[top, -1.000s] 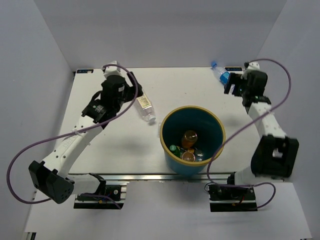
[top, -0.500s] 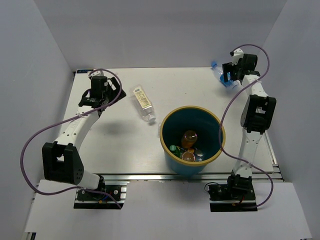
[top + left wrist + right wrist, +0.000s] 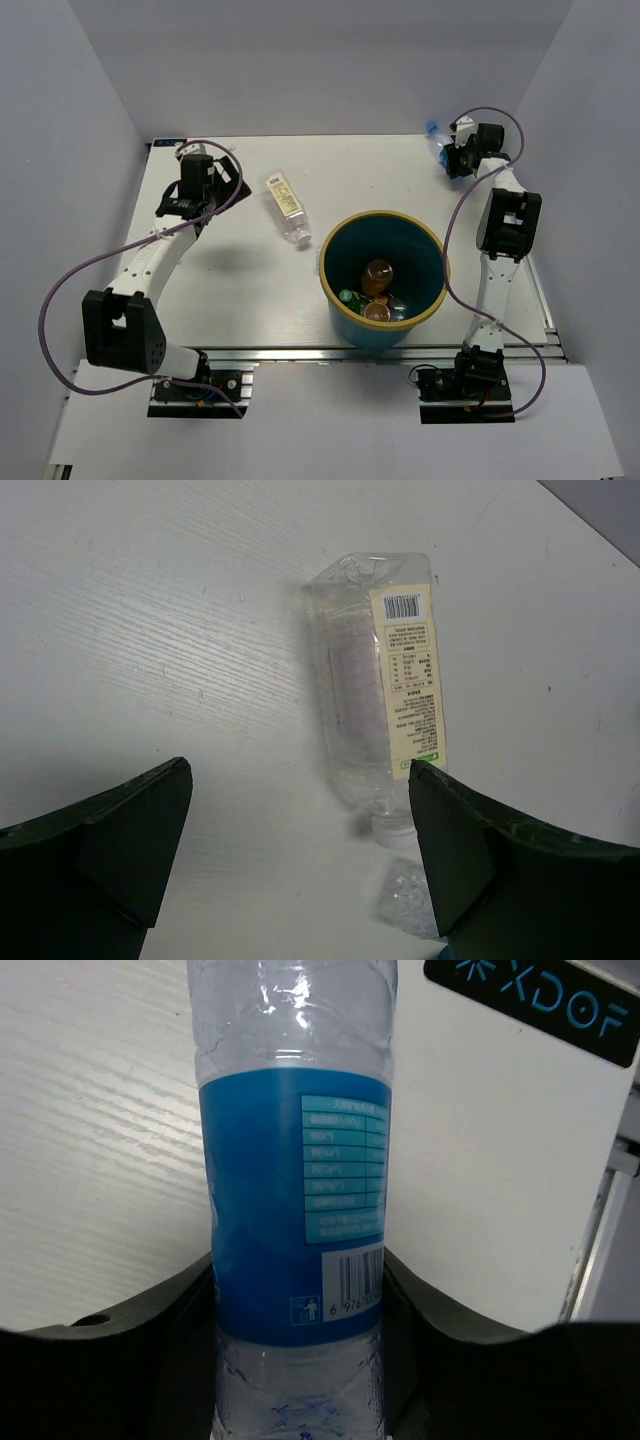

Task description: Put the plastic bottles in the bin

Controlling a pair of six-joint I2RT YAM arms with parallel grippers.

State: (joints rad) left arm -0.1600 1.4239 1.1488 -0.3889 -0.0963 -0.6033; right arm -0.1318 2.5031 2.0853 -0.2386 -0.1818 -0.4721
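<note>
Counting from the top view: 6 bottle-shaped items at most, 1 bin (image 3: 384,214), 2 arms.
- On the table (image 3: 230,280): 1 cream-labelled bottle (image 3: 287,207), lying on its side just left of the bin and apart from it, with its cap toward the near side.
- At the far right corner: 1 blue-labelled bottle (image 3: 438,143).
- Inside the bin: 2 orange bottles (image 3: 379,277), 1 green bottle (image 3: 348,298), and 1 pale shape too small to identify.

Left wrist view adds that the left gripper (image 3: 298,810) is spread wide and holds nothing. The cream-labelled bottle lies beyond its fingers, barcode up.

Right wrist view adds what the top view hides: the right gripper (image 3: 300,1290) is closed against both sides of the blue-labelled bottle at the label's lower edge.
</note>
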